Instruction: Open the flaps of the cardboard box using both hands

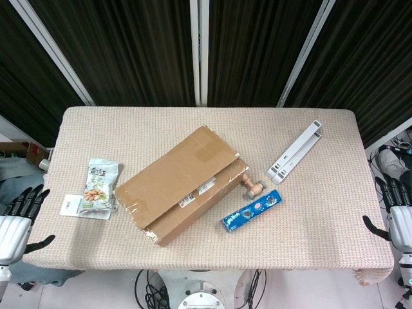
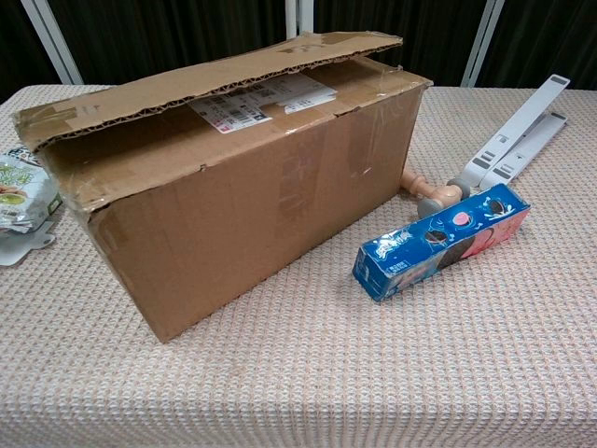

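Observation:
A brown cardboard box [image 1: 182,184] [image 2: 242,177] lies slantwise in the middle of the table. Its top flaps are folded down, the far flap slightly raised over a near flap bearing a white label. My left hand [image 1: 18,217] hangs off the table's left edge, fingers spread, holding nothing. My right hand [image 1: 394,212] hangs off the right edge, fingers apart and empty. Both hands are far from the box. The chest view shows neither hand.
A snack bag [image 1: 100,187] [image 2: 17,187] lies left of the box. A blue biscuit box [image 1: 252,211] [image 2: 442,239], a small dumbbell [image 1: 252,187] [image 2: 435,193] and a white folding stand [image 1: 295,153] [image 2: 519,131] lie to its right. The table [image 1: 309,238] has a beige woven cover.

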Action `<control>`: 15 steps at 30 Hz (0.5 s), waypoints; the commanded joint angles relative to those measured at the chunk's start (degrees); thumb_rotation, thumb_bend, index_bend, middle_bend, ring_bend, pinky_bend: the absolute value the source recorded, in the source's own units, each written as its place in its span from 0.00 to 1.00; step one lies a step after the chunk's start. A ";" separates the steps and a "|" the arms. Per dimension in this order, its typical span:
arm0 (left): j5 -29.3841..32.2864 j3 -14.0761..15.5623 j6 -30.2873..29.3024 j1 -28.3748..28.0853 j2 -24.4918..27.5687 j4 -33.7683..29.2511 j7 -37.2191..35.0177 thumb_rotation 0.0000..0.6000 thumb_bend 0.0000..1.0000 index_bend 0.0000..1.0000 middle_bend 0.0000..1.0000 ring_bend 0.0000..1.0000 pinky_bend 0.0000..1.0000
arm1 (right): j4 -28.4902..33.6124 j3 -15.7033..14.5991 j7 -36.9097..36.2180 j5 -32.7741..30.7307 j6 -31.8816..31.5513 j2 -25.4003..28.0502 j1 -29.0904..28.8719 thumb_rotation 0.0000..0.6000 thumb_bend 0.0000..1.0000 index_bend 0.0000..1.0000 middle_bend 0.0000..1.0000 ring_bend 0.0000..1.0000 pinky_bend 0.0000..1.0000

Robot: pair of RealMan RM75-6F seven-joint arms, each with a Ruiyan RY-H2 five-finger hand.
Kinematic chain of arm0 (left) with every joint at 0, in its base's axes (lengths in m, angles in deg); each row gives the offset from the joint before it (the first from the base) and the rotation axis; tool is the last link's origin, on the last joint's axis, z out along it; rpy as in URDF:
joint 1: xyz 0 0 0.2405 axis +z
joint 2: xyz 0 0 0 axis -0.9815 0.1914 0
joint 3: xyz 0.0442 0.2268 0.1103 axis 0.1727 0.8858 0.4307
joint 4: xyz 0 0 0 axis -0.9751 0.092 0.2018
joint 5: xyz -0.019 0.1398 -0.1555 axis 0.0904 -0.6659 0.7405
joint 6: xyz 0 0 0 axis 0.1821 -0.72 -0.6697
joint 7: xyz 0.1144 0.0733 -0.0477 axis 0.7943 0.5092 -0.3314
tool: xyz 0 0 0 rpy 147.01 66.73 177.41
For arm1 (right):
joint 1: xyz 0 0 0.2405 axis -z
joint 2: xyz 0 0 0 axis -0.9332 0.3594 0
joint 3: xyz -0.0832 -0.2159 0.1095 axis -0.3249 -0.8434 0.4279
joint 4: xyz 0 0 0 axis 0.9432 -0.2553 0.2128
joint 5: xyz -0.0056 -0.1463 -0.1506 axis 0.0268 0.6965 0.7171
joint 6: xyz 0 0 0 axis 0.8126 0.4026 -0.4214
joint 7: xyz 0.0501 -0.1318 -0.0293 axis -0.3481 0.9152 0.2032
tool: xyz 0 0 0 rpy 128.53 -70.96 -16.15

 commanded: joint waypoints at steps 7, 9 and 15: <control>0.38 0.05 -0.19 0.37 -0.19 -0.09 0.37 1.00 0.03 0.00 0.02 0.04 0.18 | -0.90 -0.01 -0.49 -0.28 0.09 -0.40 0.06 1.00 0.18 0.00 0.00 0.00 0.00; 0.11 0.14 -0.49 0.51 -0.02 -0.47 0.10 1.00 0.03 0.00 0.02 0.04 0.18 | -1.26 -0.15 -0.72 -0.42 0.15 -0.43 0.23 1.00 0.18 0.00 0.00 0.00 0.00; -1.56 0.13 -2.24 0.71 0.54 -1.75 -2.39 1.00 0.03 0.00 0.02 0.04 0.18 | -3.08 -0.20 -1.78 -1.62 0.33 -0.72 0.92 1.00 0.18 0.00 0.00 0.00 0.00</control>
